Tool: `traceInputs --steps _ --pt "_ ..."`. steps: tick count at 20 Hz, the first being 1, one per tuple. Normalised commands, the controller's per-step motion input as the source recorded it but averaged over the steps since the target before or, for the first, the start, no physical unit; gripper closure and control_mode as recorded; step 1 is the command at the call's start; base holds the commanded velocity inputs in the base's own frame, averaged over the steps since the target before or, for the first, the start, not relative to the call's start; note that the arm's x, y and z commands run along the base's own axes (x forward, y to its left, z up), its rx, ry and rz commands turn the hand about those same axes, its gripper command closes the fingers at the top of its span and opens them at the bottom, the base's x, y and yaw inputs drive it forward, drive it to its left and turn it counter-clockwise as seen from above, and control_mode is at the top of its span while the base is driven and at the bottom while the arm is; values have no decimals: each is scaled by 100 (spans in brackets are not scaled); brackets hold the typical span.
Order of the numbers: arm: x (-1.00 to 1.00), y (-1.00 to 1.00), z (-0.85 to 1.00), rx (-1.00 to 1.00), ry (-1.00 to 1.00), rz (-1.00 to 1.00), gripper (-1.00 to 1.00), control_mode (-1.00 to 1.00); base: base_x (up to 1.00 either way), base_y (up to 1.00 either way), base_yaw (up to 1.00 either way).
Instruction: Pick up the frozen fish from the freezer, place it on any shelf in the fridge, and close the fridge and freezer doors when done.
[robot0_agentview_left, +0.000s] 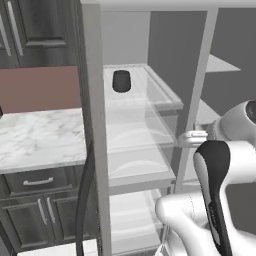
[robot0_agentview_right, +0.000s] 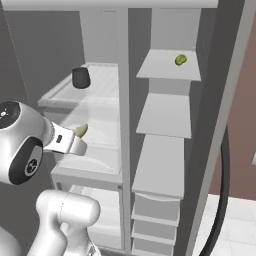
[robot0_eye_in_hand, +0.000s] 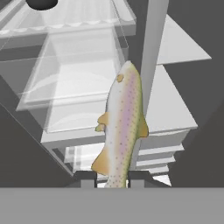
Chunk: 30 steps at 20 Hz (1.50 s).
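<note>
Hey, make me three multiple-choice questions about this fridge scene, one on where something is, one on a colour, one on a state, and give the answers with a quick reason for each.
1. Where does the dark cup stand?
A. On an upper glass shelf of the fridge
B. On a freezer shelf
C. On the marble counter

2. What colour is the small object on the top shelf of the freezer?
A. Red
B. Yellow-green
C. Blue

3. What is the state of the gripper?
A. Open and empty
B. Shut on the cup
C. Shut on the fish

Answers:
1. A, both base views show the cup on a clear glass shelf in the wider compartment.
2. B, the right base view shows it yellow-green on the grey shelf.
3. C, the hand view shows the fish's tail end between the two fingertips, its body sticking out ahead.
</note>
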Motion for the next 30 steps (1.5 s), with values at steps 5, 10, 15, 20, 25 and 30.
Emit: traceInputs --steps 5,10,15,20,25,30 --pt "0 0 0 0 0 0 100 100 38 2 0" --pt "63 0 30 -1 -10 0 100 -100 0 0 0" --pt "75 35 22 -13 -14 -1 100 -100 0 0 0" --pt "93 16 32 -8 -6 -2 100 -100 0 0 0" --pt "88 2 15 -1 0 0 100 -100 0 0 0" --pt "73 0 -1 0 12 0 100 -100 0 0 0"
